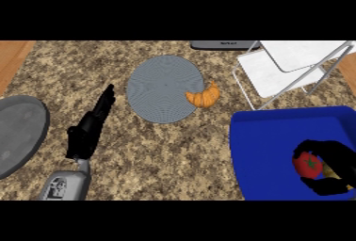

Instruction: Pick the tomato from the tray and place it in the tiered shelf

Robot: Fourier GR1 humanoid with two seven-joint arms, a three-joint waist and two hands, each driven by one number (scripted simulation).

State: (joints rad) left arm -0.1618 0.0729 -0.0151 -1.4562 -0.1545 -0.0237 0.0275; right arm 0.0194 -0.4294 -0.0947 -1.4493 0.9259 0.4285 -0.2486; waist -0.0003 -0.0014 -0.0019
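A red tomato (308, 164) with a green star-shaped stem lies on the blue tray (271, 150) at the lower right. My right hand (334, 165) is over the tray with its fingers and thumb curled round the tomato, hiding part of it. The white tiered shelf (285, 70) with a metal frame stands at the upper right, behind the tray. My left hand (89, 127) rests on the counter at the left, fingers straight and pointing away, holding nothing.
A grey round plate (161, 89) lies in the middle of the speckled counter, with an orange croissant (204, 96) on its right rim. Another dark grey plate (17, 134) sits at the left edge. A dark appliance (222, 44) shows at the top.
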